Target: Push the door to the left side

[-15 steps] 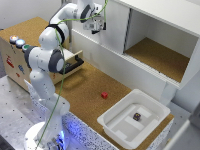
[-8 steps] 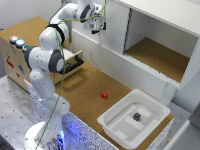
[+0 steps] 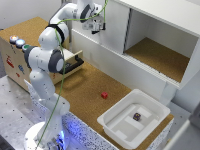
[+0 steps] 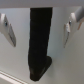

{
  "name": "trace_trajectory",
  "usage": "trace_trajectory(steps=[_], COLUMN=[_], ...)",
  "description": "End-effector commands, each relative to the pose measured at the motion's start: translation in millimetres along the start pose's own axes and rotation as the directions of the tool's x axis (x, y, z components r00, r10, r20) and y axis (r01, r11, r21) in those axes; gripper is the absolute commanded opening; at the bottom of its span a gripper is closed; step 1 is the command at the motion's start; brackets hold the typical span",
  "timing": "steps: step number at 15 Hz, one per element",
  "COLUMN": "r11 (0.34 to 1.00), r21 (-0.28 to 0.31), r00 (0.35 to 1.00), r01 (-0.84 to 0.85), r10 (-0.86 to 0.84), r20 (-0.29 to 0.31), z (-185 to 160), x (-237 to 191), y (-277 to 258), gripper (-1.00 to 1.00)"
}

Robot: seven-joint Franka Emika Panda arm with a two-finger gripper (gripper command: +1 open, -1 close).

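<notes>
The door is a white panel with a black handle that covers the half of the white cabinet on the exterior view's left. The half on the exterior view's right is open and shows a brown floor. My gripper is high up at the door's edge on the exterior view's left, close to its face. I cannot tell whether it touches the door. In the wrist view my gripper is open and empty, with one fingertip on each side. A dark vertical band on a white surface lies between them.
A light wooden drawer with a black handle stands open below the arm. A small red block lies on the cork table. A white plastic bin at the front holds a small dark object. A wooden box with buttons stands at the exterior view's left.
</notes>
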State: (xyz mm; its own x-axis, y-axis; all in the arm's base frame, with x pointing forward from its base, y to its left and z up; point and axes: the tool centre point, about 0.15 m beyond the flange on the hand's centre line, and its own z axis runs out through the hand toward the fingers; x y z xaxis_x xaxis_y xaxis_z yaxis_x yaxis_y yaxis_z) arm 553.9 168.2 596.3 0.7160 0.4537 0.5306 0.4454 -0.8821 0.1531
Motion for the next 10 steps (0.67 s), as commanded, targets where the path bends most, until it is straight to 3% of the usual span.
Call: trace_trajectory(steps=[1,10], r11=[0.999,1.0], r21=[-0.045,-0.031], r00=[1.0,1.0], r01=[-0.006,-0.004], r10=[0.006,0.004], r20=[0.02,0.007], z=[-26.8,-73.2], x=[-32.3,-113.5], y=[-17.0,-30.8], gripper=[1.0,1.0])
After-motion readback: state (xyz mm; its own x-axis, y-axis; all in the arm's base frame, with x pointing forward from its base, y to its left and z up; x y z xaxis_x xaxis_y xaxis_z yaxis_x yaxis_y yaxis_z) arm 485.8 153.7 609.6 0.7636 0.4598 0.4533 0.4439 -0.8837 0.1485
